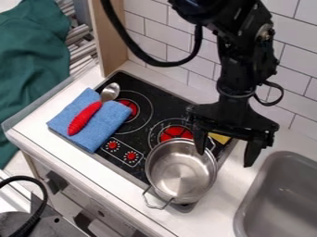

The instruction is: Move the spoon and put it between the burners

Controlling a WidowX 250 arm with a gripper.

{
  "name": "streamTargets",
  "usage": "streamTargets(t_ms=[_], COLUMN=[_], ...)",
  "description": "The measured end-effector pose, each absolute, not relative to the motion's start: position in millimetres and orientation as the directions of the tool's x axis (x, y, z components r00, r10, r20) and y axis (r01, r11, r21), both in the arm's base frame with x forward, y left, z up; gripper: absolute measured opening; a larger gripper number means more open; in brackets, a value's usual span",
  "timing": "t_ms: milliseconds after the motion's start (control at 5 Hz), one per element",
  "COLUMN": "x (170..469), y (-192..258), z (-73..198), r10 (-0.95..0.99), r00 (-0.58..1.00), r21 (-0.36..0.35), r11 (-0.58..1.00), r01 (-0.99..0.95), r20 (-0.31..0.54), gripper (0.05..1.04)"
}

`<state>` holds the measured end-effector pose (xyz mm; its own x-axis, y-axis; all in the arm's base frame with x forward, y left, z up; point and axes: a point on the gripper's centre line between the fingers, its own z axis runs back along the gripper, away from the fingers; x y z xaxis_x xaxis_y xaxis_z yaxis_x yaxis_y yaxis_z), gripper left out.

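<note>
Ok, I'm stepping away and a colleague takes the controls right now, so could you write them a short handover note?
Gripper: open, holding nothing, at the pot's right side.
Spoon: red handle lying on the blue cloth, metal bowl past the cloth's edge toward the left burner.
Pot: at the stove's front right, beside the right burner.
Done: nothing; the spoon is not between the burners.
Left: grasp the spoon, lift it off the cloth, set it between the two burners, release.
</note>
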<state>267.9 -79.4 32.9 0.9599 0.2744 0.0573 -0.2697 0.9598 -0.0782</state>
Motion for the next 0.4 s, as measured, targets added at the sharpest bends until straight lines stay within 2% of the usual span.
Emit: streamTargets(t_ms=[200,400], x=[263,270], y=[-77,-35], z=[25,22], r10=[0.266,0.271], r00=[0.963,0.959], r21=[-0.064,-0.074], r11=[0.962,0.961], r01=[-0.264,-0.265], r20=[0.034,0.079], gripper=[1.007,1.007])
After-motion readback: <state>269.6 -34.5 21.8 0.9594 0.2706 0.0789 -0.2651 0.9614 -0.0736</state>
